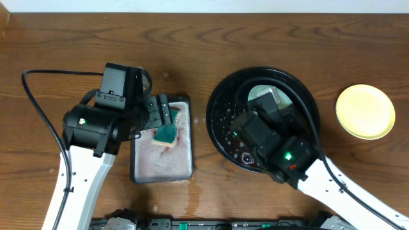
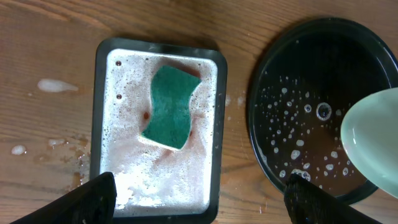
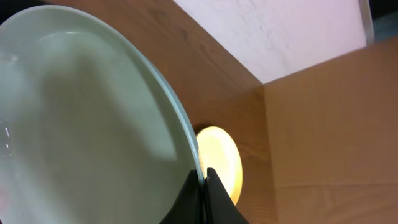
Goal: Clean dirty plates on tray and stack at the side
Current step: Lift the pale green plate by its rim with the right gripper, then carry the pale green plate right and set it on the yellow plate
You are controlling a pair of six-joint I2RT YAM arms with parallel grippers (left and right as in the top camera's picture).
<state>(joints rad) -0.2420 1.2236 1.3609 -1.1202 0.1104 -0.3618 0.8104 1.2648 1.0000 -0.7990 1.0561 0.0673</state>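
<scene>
My right gripper (image 3: pixel 204 177) is shut on the rim of a pale mint-blue plate (image 3: pixel 81 124) and holds it tilted above the black tray (image 1: pixel 217 121). The plate also shows in the overhead view (image 1: pixel 265 96) and at the right edge of the left wrist view (image 2: pixel 373 146). Its visible face looks clean. The black tray (image 2: pixel 311 74) is wet with droplets. The yellow plate (image 1: pixel 365 112) lies alone on the wood at the right, also seen behind the held plate (image 3: pixel 221 158). A second mint-blue plate is not in view. My left gripper (image 2: pixel 199 186) is open and empty above the grey tray.
The small grey rectangular tray (image 2: pixel 221 124) holds pinkish foam and the green sponge (image 2: pixel 171 107), lying loose in it. It sits just left of the black tray (image 1: pixel 163 172). Foam drops lie on the wood to its left (image 2: pixel 56 86). A wall stands behind the table.
</scene>
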